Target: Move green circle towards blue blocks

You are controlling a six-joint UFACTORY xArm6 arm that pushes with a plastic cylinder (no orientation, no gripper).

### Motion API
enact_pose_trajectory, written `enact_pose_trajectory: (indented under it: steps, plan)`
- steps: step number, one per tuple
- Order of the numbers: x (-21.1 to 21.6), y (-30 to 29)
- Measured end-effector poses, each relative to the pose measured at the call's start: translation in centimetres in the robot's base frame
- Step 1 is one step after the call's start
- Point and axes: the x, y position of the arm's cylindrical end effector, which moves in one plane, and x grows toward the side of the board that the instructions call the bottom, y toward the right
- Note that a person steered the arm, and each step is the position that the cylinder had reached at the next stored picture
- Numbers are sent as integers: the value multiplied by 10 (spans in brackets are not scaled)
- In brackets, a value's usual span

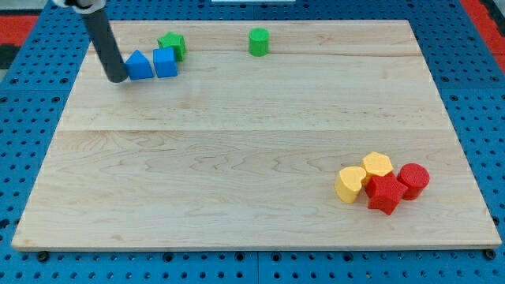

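Note:
The green circle is a short green cylinder near the board's top edge, right of centre-left. The blue blocks sit at the view's top left: a blue triangle block and a blue cube side by side, touching. A green star block stands just behind the blue cube. My tip rests on the board just left of the blue triangle block, close to or touching it. The green circle lies well to the right of the blue blocks and of my tip.
At the view's bottom right is a cluster: a yellow heart block, a yellow hexagon block, a red star block and a red cylinder. The wooden board lies on a blue pegboard.

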Motion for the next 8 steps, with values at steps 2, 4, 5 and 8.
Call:
enact_pose_trajectory:
  steps: [2,4,5,8]
  plan:
    - [15,19]
    - [34,116]
    - [7,221]
    - [-101,214]
